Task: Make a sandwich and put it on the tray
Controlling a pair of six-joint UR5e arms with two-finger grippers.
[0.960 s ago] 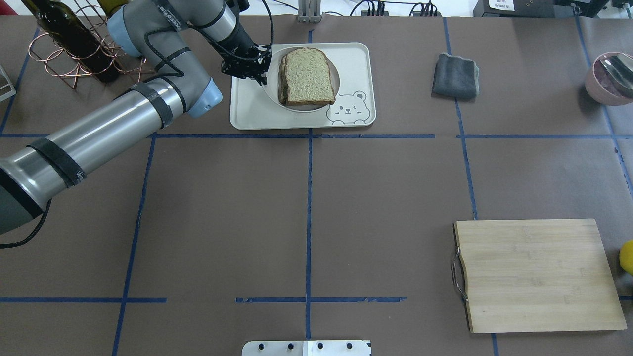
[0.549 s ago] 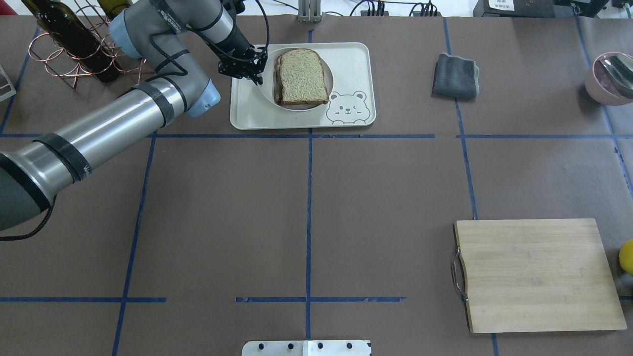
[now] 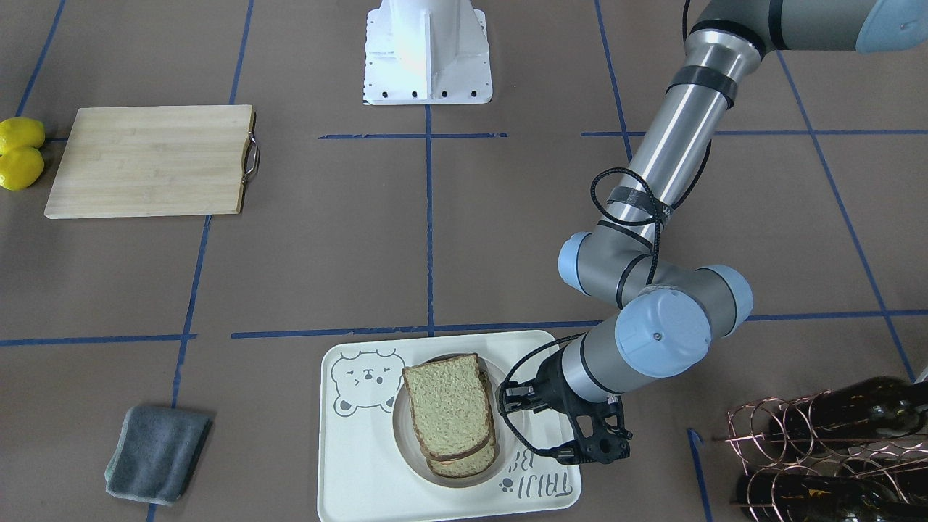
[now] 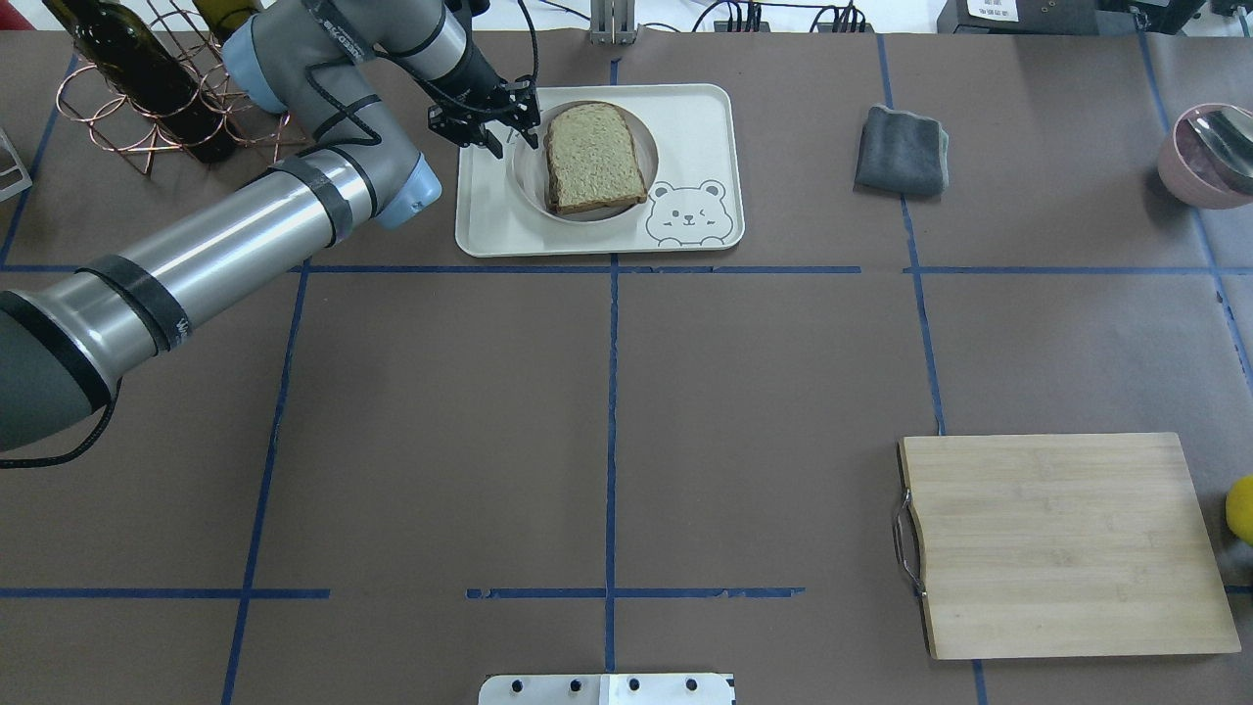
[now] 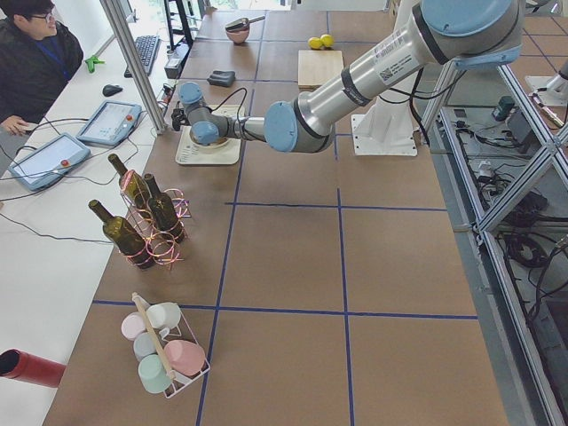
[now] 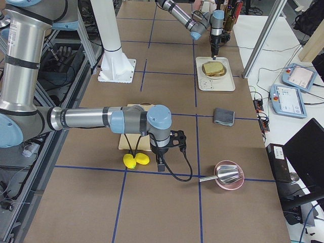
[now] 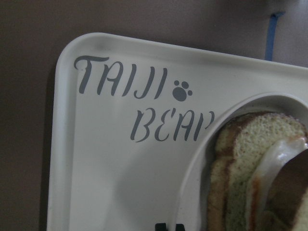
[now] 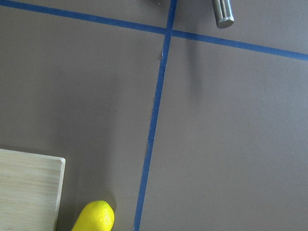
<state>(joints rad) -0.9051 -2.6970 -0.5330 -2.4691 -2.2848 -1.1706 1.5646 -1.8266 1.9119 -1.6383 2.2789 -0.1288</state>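
The sandwich point(image 4: 592, 157), two speckled bread slices, lies on a round white plate point(image 4: 521, 181) on the cream bear tray point(image 4: 489, 220). In the front view the sandwich point(image 3: 451, 413) sits in the tray's point(image 3: 355, 464) middle. The left wrist view shows the bread point(image 7: 240, 163) with the white egg edge point(image 7: 272, 168) between the slices. My left gripper point(image 4: 509, 145) hovers over the tray's far left corner, just off the plate rim; its fingers look apart and empty. My right gripper point(image 6: 164, 159) shows only in the exterior right view, near the lemons; it is open and empty.
A wooden cutting board point(image 4: 1062, 543) lies near right, with two lemons point(image 3: 20, 152) beside it. A grey cloth point(image 4: 903, 150) lies right of the tray. A pink bowl with a metal ladle point(image 4: 1209, 157) is far right. A copper bottle rack point(image 4: 147, 88) stands far left.
The plate with the sandwich came down and slightly left onto the tray. My left gripper let go of the plate rim and drew back toward the tray's far left corner.
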